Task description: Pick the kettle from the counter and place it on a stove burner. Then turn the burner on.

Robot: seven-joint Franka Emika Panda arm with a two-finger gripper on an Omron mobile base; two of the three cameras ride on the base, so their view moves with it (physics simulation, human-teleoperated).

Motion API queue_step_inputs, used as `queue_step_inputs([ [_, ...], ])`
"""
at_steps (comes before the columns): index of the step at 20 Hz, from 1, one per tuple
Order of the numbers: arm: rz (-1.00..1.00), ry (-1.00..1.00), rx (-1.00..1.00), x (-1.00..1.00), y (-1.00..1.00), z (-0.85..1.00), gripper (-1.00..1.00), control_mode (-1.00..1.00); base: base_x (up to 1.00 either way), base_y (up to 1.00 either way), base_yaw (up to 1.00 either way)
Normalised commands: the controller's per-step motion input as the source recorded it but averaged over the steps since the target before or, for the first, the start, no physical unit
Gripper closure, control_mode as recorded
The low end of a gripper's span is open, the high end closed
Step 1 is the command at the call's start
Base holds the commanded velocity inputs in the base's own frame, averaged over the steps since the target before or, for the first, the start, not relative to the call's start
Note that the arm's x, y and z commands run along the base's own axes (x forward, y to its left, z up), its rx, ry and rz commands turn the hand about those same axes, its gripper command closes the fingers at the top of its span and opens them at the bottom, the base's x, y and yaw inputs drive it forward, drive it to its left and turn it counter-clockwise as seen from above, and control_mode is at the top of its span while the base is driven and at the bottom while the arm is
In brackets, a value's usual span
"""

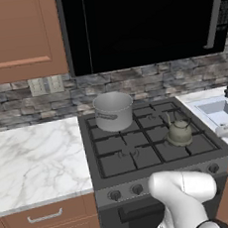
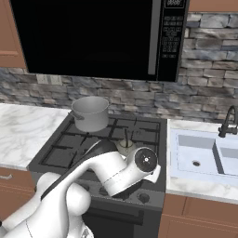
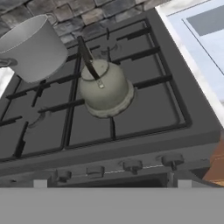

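Hand view: gripper jaws spread wide, holding nothing, looking down over the cooktop front. Kettle [image 3: 105,89] upright on the stove burner [image 3: 131,105] at front right, black handle raised. Steel pot [image 3: 33,48] on a rear burner, apart from the kettle. Knobs [image 3: 131,165] along the front panel. Marble counter [image 1: 36,159] left of the stove, sink [image 2: 204,153] to the right.

Two base cameras look forward and down at the stove [image 1: 139,148] from either side; the hand camera views it closer, from above.
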Motion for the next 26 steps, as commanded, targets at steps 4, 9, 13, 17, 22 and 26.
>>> queue_step_inputs([
  [4,0.0,0.0,0.0,-0.22,-0.02,-0.32,-1.0,-1.0,0.0,0.0,0.0],
  [9,0.0,0.0,0.0,-0.26,-0.06,-0.36,-1.0,-1.0,0.0,0.0,0.0],
  [13,0.0,0.0,0.0,-0.26,-0.07,-0.36,-1.0,-1.0,0.0,0.0,0.0],
  [17,0.0,0.0,0.0,-0.26,-0.08,-0.39,-1.0,-1.0,0.0,0.0,0.0],
  [22,0.0,0.0,0.0,-0.24,-0.1,-0.39,-1.0,-1.0,0.0,0.0,0.0],
  [26,0.0,0.0,0.0,-0.16,-0.12,-0.38,-1.0,-1.0,0.0,0.0,0.0],
])
